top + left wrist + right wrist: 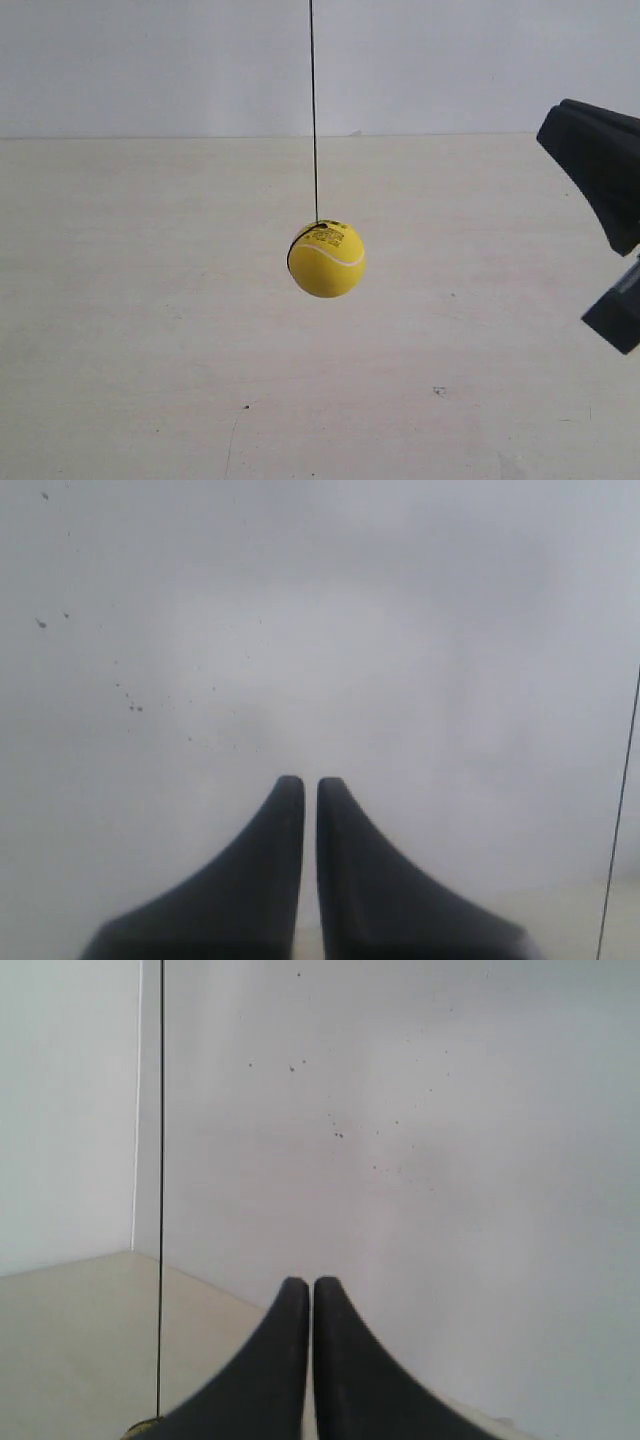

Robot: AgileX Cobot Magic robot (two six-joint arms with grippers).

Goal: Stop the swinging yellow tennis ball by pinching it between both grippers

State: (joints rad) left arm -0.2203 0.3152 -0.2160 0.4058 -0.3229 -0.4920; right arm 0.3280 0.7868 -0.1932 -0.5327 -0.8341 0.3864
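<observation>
Yellow felt tennis ball (326, 260) is hanging on its black string (314, 100) over the table (120, 350), probably light and springy. You are holding left gripper (310, 785) and right gripper (311, 1285) clenched, empty; press 2 opposite flanks.

Prob. a lab test bench: bare white wall (150, 60), plain pale tabletop (120, 300) (few dark specks).

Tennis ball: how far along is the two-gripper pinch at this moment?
Done: nothing yet; the yellow tennis ball hangs free on its string, untouched. In hand: the arm at the exterior view's right is in frame but apart from the ball; no arm shows at the other side. The left gripper and the right gripper both have jaws together, holding nothing. Remaining: bring both in and pinch the ball.
</observation>
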